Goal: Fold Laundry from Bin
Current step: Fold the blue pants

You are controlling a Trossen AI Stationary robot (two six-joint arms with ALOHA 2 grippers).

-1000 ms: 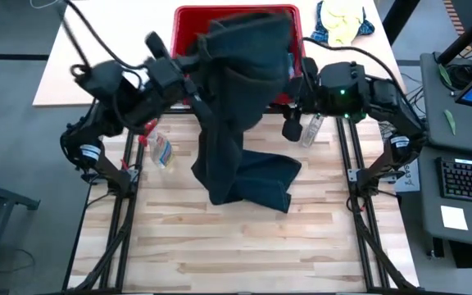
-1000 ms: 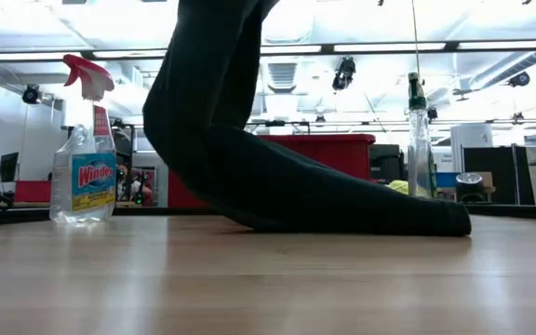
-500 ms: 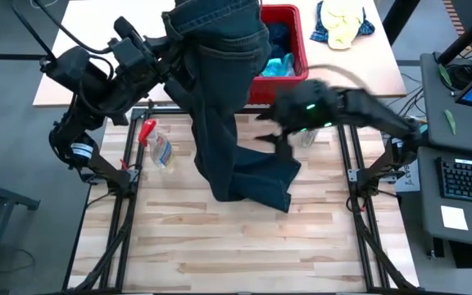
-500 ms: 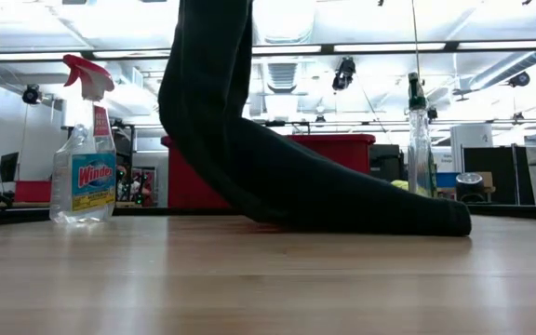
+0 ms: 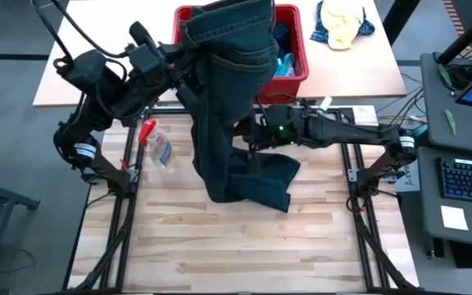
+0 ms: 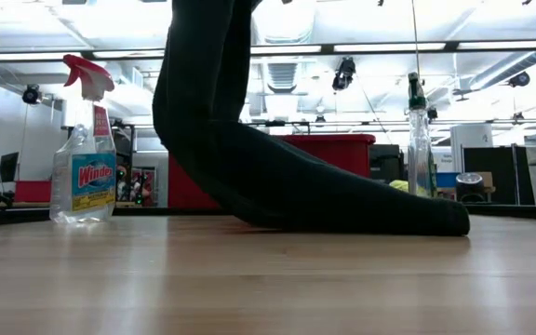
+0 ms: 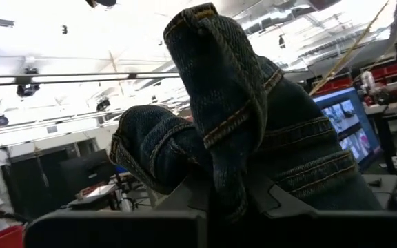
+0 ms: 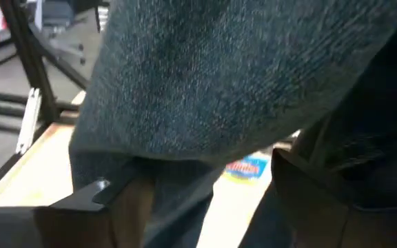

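Note:
A pair of dark blue jeans (image 5: 224,98) hangs from my left gripper (image 5: 185,59), which is shut on it high above the table's far left. The lower legs (image 6: 361,209) lie crumpled on the wooden table (image 5: 220,246). My right gripper (image 5: 251,141) reaches in level from the right and stands open at the hanging leg (image 8: 205,76), its fingers (image 8: 105,191) either side of the cloth. The red bin (image 5: 295,49) stands at the far edge with turquoise laundry (image 5: 283,61) inside. My left gripper pinches a bunched, seamed fold of denim (image 7: 226,148) near the jeans' top between its two fingers, several layers thick. It points slightly upward. The jeans drape over and hang below it, their lower end on the table. Whether my right gripper touches the hanging leg, I cannot tell.
A Windex spray bottle (image 5: 157,147) stands left of the jeans and a clear spray bottle (image 6: 420,140) to the right. A yellow-and-blue cloth bundle (image 5: 342,20) lies right of the bin. Bare wood stretches toward the near edge.
My right gripper has come down from beside the bin and reached toward the table's left, tipping to level, up to the hanging jeans. The jeans' upper part has swayed left and back; their lower end has stayed on the table.

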